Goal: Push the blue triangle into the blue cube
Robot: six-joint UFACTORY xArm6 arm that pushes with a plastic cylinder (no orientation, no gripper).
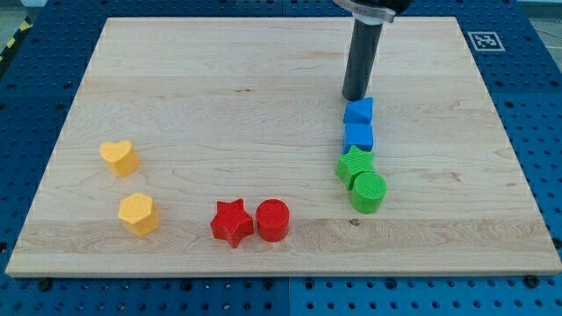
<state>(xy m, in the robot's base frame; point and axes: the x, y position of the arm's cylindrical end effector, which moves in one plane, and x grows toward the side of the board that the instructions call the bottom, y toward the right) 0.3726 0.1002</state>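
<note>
My tip [354, 96] rests on the wooden board right above the blue triangle [358, 111], touching or almost touching its upper edge. The blue triangle sits directly above the blue cube [358, 136], and the two appear to touch. Both lie in the board's right half, a little above its middle. The rod [363, 57] rises from the tip toward the view's top.
A green star [355, 165] lies just below the blue cube, with a green cylinder [369, 191] at its lower right. A red star [231, 222] and a red cylinder [273, 219] sit at the bottom centre. A yellow heart [118, 157] and a yellow hexagon [139, 213] are at the left.
</note>
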